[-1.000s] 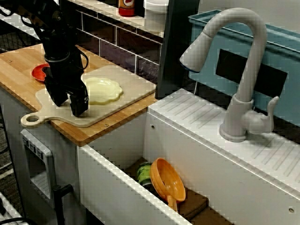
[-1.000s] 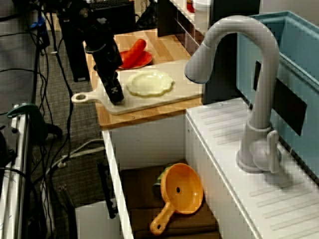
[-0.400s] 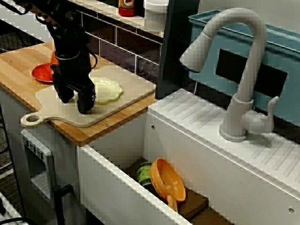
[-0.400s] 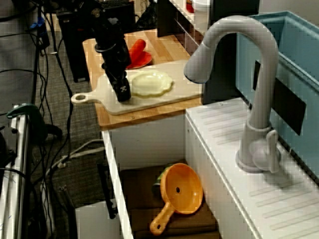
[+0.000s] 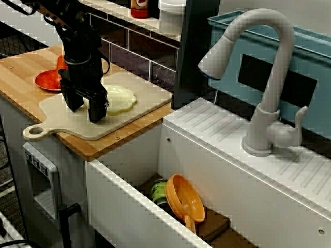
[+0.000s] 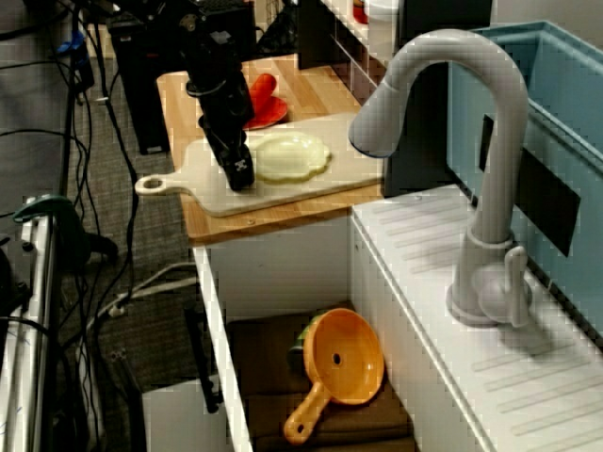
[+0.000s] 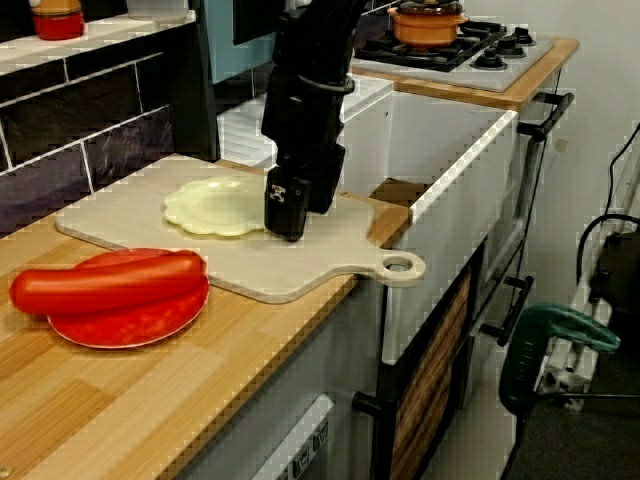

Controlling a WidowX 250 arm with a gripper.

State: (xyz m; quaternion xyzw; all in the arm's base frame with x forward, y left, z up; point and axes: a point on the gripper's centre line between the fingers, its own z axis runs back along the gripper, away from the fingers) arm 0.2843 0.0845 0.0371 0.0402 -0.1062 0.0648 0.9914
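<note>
My black gripper [image 5: 85, 108] points straight down over a pale wooden cutting board [image 5: 67, 126] on the butcher-block counter. Its two fingers stand apart with nothing between them, so it is open. The tips [image 6: 240, 179] are just above the board, and the farther finger is at the near rim of a pale yellow scalloped plate [image 5: 120, 98]. From the counter's end, the gripper [image 7: 285, 225] covers the plate's [image 7: 215, 205] right edge. Whether the finger touches the rim, I cannot tell. The board's handle with a hole [image 7: 398, 267] points toward the counter's front.
A red plate [image 7: 125, 320] carrying a red sausage [image 7: 105, 280] sits beside the board. The sink holds an orange strainer [image 5: 189, 199] and a green can [image 5: 159, 191]. A grey tap [image 5: 264, 77] and blue rack [image 5: 310, 62] stand behind; an orange pot [image 7: 430, 22] is on the stove.
The gripper has shifted slightly across the board by the yellow plate's rim, staying open and low. The plate has moved slightly; the other objects are where they were.
</note>
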